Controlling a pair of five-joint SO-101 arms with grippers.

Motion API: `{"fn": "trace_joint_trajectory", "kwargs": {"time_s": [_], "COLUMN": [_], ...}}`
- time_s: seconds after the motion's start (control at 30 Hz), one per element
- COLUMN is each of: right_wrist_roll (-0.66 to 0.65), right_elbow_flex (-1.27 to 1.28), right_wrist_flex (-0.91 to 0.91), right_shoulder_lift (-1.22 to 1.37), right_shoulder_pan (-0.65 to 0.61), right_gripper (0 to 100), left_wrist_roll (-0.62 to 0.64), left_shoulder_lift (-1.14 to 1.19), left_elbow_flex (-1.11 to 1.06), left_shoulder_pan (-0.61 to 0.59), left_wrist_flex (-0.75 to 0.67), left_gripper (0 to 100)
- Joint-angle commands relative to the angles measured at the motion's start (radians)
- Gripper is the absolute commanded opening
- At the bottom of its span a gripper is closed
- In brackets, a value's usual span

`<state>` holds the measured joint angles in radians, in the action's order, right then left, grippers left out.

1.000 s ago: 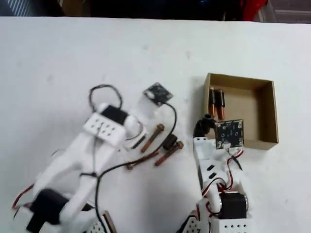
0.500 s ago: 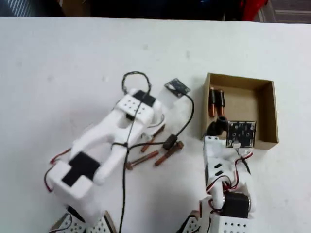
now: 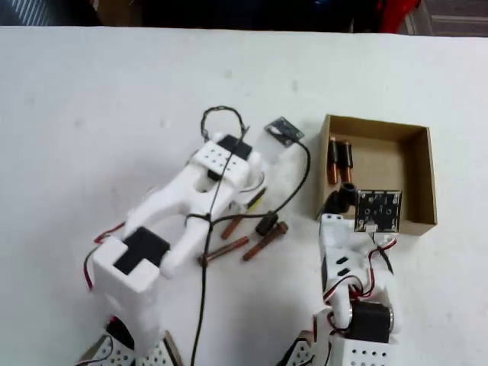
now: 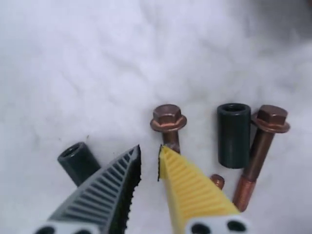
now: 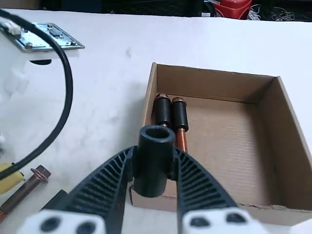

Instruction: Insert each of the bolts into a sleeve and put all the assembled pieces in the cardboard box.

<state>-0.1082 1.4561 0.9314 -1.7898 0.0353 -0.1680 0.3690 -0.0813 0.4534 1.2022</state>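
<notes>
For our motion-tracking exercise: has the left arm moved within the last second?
Yes. In the high view the left arm has swung toward the cardboard box, narrowing the gap between them.

My left arm (image 3: 183, 206) is stretched out on a slant from the near left toward the middle of the table, wrist tipped down. My left pincer (image 4: 148, 157) hovers low, and its grey finger (image 4: 107, 190) and yellow finger (image 4: 190, 190) are a narrow slit apart with nothing between them. Over on the other side, my right arm (image 3: 347, 259) sits folded close to its base, pointing straight ahead, with my right pincer (image 5: 152, 153) clamped on a black sleeve (image 5: 152, 168) held upright between both ribbed fingers.
</notes>
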Motion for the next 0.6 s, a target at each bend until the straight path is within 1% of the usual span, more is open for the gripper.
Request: {"fn": "trace_joint_trajectory", "kwargs": {"time_s": [0.0, 0.07, 0.2, 0.37, 0.57], "right_wrist_roll": [-0.011, -0.011, -0.011, -0.011, -0.011], "right_elbow_flex": [-0.011, -0.011, -0.011, 0.0, 0.0], "right_wrist_flex": [-0.03, -0.03, -0.03, -0.031, -0.031], "right_shoulder_lift": [-0.012, -0.012, -0.012, -0.012, -0.012], "right_shoulder_pan": [0.007, 0.007, 0.007, 0.005, 0.004], "right_gripper": [1.8, 1.8, 1.8, 1.8, 1.8], "left_wrist_roll": [0.012, 0.012, 0.012, 0.012, 0.012], "left_shoulder_lift": [-0.01, -0.01, -0.01, 0.022, 0.105], "left_elbow_flex": [0.046, 0.041, 0.041, 0.051, 0.052], "left_shoulder_pan": [0.041, 0.056, 0.068, 0.062, 0.062], "left_wrist_flex": [-0.003, -0.003, -0.009, -0.014, -0.097], "left_gripper": [14, 16, 14, 14, 14]}}
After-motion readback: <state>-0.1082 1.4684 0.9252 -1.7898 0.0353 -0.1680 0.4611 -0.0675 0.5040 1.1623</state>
